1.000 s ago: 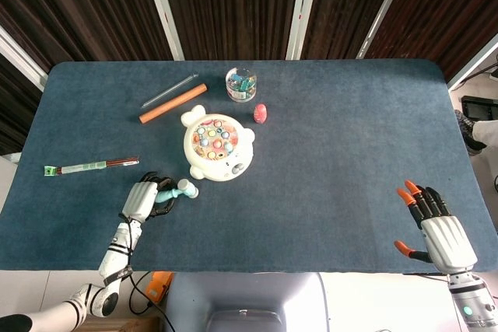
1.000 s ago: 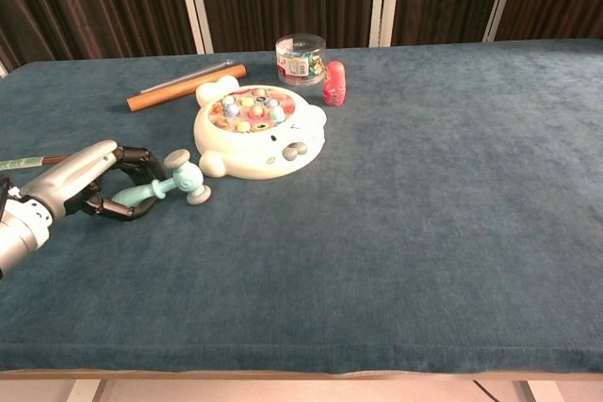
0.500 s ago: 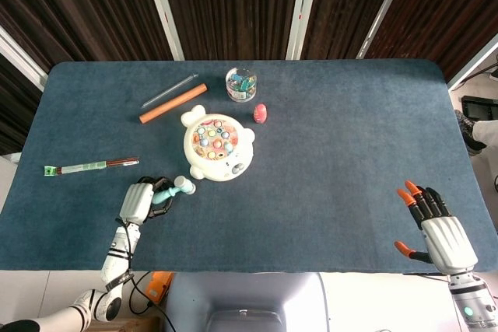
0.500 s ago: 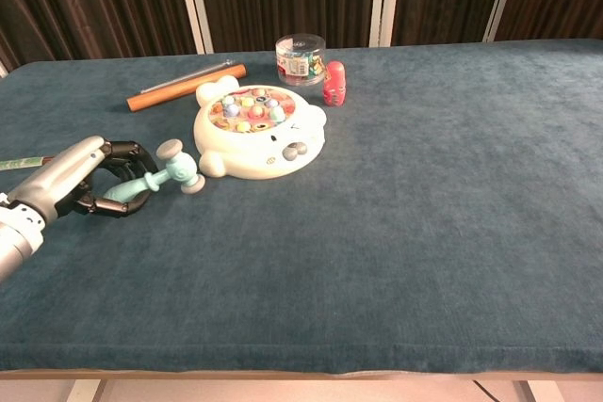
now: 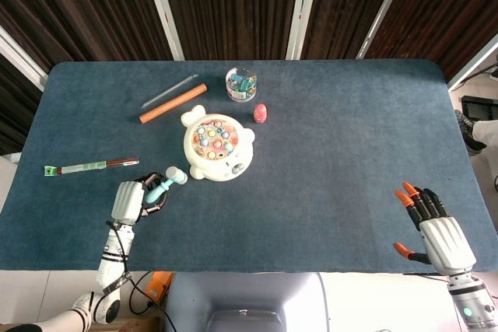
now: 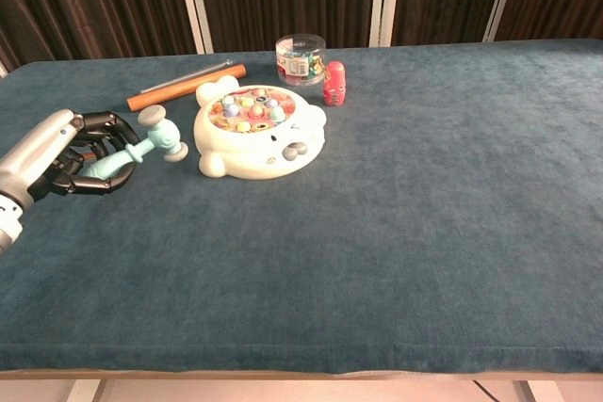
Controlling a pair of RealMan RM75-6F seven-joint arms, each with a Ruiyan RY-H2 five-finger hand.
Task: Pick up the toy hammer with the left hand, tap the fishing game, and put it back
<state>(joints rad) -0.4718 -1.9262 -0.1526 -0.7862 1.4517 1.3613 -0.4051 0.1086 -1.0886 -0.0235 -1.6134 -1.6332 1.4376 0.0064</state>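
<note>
My left hand [image 5: 131, 200] [image 6: 58, 154] grips the teal handle of the toy hammer [image 5: 166, 183] [image 6: 141, 144], lifted off the cloth, its grey head pointing toward the fishing game. The fishing game [image 5: 217, 145] [image 6: 256, 129] is a cream bear-shaped toy with coloured fish in its round top, just right of the hammer head and apart from it. My right hand [image 5: 437, 227] is held above the table's near right corner, fingers spread, holding nothing; the chest view does not show it.
An orange rod [image 5: 173, 103] [image 6: 187, 88] and a thin clear stick [image 5: 169, 91] lie behind the game. A clear jar of small pieces [image 5: 241, 83] [image 6: 300, 57] and a red doll [image 5: 261, 113] [image 6: 334, 83] stand at the back. Packaged chopsticks [image 5: 91, 166] lie far left.
My left hand has risen with the hammer, lifting it off the table. The right hand has hardly moved.
</note>
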